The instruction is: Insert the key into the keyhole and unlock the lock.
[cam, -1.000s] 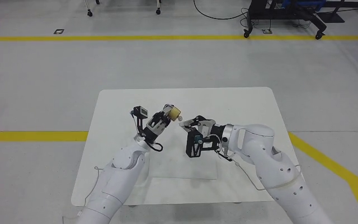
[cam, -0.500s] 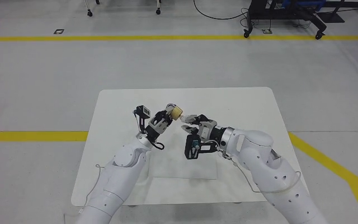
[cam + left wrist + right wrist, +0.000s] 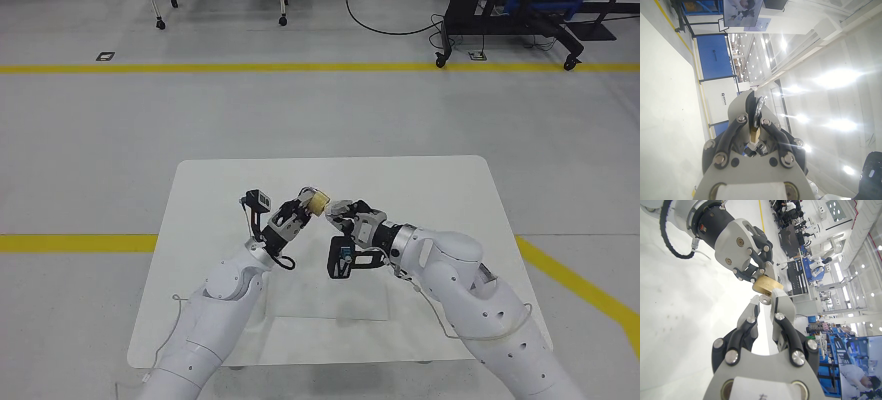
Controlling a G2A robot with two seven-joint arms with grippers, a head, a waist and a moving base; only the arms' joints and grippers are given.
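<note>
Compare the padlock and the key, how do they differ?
The padlock is brass-coloured and blocky; the key is silvery and flat. The padlock is the larger. The left gripper holds the padlock, the right gripper is closing on the key. Both are held above the table and touch each other.

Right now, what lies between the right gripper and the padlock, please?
The key, between the right gripper's closing fingers, with its tip at the padlock; the right wrist view shows it.
</note>
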